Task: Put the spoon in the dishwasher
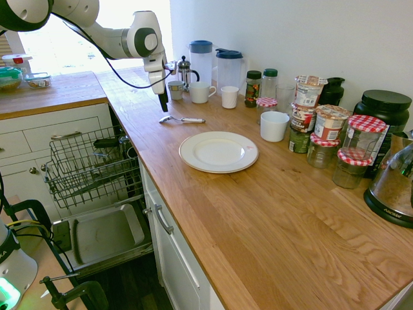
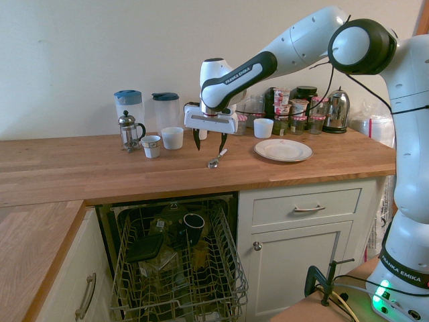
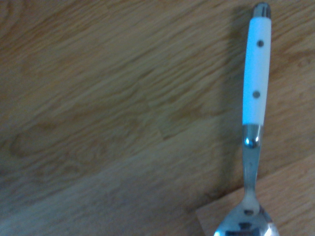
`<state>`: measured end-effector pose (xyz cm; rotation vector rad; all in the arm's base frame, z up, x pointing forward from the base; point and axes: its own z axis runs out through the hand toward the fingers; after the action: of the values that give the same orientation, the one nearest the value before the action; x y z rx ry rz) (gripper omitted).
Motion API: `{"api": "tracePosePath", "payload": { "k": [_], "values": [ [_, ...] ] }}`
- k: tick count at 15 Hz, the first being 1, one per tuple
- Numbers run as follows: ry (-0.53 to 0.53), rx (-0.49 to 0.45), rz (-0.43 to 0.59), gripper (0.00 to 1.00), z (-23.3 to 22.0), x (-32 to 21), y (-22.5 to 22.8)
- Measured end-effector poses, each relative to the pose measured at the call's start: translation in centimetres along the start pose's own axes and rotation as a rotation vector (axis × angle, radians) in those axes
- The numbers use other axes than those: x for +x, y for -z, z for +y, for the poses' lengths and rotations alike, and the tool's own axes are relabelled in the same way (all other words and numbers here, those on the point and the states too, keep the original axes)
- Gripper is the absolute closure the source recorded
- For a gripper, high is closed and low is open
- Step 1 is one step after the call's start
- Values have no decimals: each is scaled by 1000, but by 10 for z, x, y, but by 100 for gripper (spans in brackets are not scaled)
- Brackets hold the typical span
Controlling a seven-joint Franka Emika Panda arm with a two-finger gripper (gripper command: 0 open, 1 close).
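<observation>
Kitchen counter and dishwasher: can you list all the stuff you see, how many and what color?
Spoon: one, silver with white handle, on the counter
Counter: wooden brown, by the wall
Plate: one, white, on the counter
Cups and mugs: several, mostly white, on the counter
French press: one, silver and black, on the counter
Pitchers: two, clear with blue lids, near the wall
Jars and tubs: many, mixed colors, along the wall
Kettle: one, silver and black, past the jars
Dishwasher: one, grey, open, dishes in its rack
Cabinets: white, under the counter
Arm: one, white and black, over the counter
Claw: one, black fingers, open, above the spoon
</observation>
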<state>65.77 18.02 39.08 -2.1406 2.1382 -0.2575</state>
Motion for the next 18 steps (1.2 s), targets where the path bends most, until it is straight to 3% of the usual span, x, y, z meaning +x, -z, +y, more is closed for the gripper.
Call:
{"api": "tracePosePath", "payload": {
  "k": [12,13,18],
  "values": [
    [-73,-70,-4,0,-20,39,-48],
    [-69,-73,-6,100,-20,41,-51],
    [-57,-84,-14,100,-20,48,-58]
  ]
}}
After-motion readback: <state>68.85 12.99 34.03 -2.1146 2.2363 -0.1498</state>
